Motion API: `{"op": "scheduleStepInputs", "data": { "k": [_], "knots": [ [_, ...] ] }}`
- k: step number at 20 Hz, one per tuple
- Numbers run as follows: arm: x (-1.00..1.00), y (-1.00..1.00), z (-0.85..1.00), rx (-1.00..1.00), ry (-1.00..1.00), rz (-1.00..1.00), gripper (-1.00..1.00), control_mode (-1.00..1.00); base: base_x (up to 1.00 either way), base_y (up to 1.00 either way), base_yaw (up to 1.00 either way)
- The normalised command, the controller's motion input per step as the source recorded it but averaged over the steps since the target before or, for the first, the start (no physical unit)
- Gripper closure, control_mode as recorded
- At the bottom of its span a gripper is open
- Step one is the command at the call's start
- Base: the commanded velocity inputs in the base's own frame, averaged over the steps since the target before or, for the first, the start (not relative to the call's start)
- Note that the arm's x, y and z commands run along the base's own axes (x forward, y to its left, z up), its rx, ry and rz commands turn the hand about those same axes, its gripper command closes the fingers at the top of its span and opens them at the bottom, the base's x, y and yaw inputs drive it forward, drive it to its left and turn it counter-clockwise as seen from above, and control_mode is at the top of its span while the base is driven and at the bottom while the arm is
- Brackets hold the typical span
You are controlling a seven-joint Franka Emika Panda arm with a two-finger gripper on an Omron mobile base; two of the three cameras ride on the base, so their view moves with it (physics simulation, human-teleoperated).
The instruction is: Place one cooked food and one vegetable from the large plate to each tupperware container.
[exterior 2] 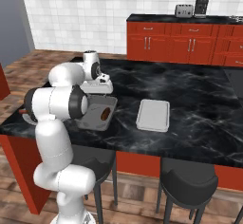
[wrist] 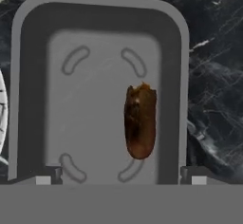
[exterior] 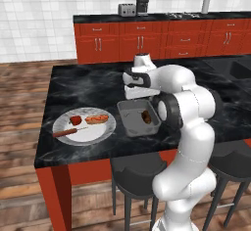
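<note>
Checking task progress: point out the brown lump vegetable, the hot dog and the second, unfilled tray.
brown lump vegetable (wrist: 140,122), hand view, its middle.
hot dog (exterior: 97,119), left base view, bun centre.
unfilled tray (exterior 2: 153,115), right base view, bare floor.

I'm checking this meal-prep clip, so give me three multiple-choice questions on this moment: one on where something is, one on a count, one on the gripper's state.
1. Where does the dark brown vegetable lie?
A. on the large plate
B. in the tupperware container beside the plate
C. on the bare counter

2. How many food pieces are on the large plate?
A. one
B. three
C. five

3. What is the state of the gripper?
A. open, holding nothing
B. shut on the sausage
C. shut on the hot dog

Answers:
1 B, it rests on the floor of the grey tupperware container, seen in the hand view.
2 B, the red vegetable, hot dog and sausage lie there.
3 A, the fingertips stand wide apart above the tray, nothing between them.
</note>
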Motion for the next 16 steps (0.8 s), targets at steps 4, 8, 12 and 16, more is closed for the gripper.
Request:
{"op": "scheduleStepInputs", "data": {
  "k": [4, 8, 12, 16],
  "knots": [
    [-0.17, 0.14, 0.29, 0.03, 0.00, 0.00, -1.00, -1.00, 0.00, 0.00, 0.00],
    [-0.31, 0.53, 0.19, 0.00, 0.00, 0.02, -1.00, -1.00, 0.00, 0.00, 0.00],
    [-0.29, 0.87, 0.05, 0.00, 0.00, 0.04, -1.00, -1.00, 0.00, 0.00, 0.00],
    [-0.25, 0.90, 0.00, 0.00, 0.00, 0.01, -1.00, -1.00, 0.00, 0.00, 0.00]
  ]
}}
